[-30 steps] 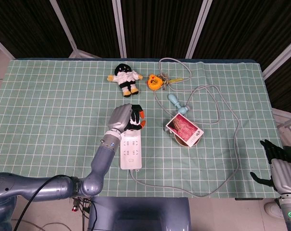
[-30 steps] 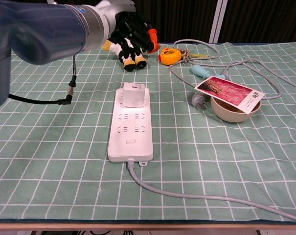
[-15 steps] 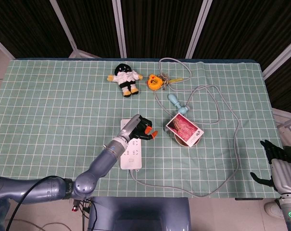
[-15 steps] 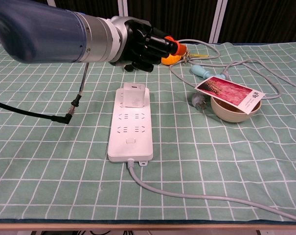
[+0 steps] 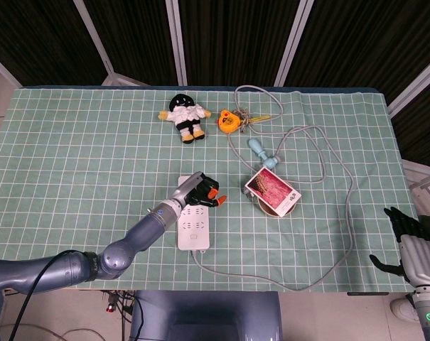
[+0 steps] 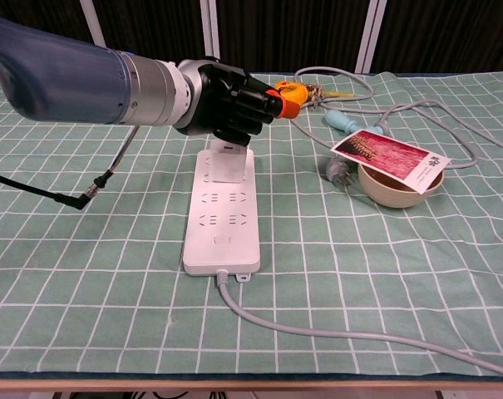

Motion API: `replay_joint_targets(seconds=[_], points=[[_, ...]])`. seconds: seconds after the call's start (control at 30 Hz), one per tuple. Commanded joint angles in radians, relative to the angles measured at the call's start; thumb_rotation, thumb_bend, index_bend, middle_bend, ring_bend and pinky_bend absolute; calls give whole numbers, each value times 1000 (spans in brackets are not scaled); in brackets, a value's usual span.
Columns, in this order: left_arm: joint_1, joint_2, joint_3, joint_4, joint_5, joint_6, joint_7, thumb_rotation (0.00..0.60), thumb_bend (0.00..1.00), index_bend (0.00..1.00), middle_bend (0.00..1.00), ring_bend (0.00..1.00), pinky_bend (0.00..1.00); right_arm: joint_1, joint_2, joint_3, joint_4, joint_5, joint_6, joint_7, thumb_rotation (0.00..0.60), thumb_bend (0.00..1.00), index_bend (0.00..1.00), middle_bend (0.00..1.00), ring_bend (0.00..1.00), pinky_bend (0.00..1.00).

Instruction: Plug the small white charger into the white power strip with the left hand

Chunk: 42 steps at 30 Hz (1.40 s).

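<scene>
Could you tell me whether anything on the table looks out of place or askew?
One thing: a red card lies tilted across the rim of the beige bowl, overhanging both sides rather than lying flat. The grey cable loops loosely over the cloth. The charger sits square on the power strip.

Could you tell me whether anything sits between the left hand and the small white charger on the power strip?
Nothing visible does. The left hand hovers just above the small white charger, which already sits on the far end of the white power strip. The plush doll and bowl lie well aside.
</scene>
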Motion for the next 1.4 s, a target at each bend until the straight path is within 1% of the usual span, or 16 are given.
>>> replay_joint_targets(seconds=[0.03, 0.17, 0.47, 0.7, 0.97, 1.4], points=[[-5, -5, 14, 15, 13, -4, -22, 600, 338, 854, 988, 952, 1000, 0, 0, 0, 0, 0, 0, 0, 600, 304, 0, 0, 0, 0], [-13, -11, 34, 38, 26, -2, -47, 600, 339, 854, 988, 952, 1000, 0, 1, 0, -1, -1, 0, -1, 600, 304, 0, 0, 0, 0], [-28, -21, 51, 78, 61, -39, -106, 600, 339, 854, 990, 952, 1000, 0, -1, -1, -1, 1, 0, -7, 600, 303, 0, 0, 0, 0], [-16, -19, 69, 87, 85, -52, -154, 600, 339, 855, 990, 952, 1000, 0, -2, 0, -1, 4, 2, -11, 600, 303, 0, 0, 0, 0], [1, -15, 78, 108, 116, -53, -199, 600, 339, 855, 990, 952, 1000, 0, -3, 0, -1, 5, 1, -15, 600, 304, 0, 0, 0, 0], [-3, -29, 104, 135, 150, -62, -244, 600, 340, 855, 990, 952, 1000, -1, -7, 1, -1, 6, 5, -21, 600, 304, 0, 0, 0, 0]])
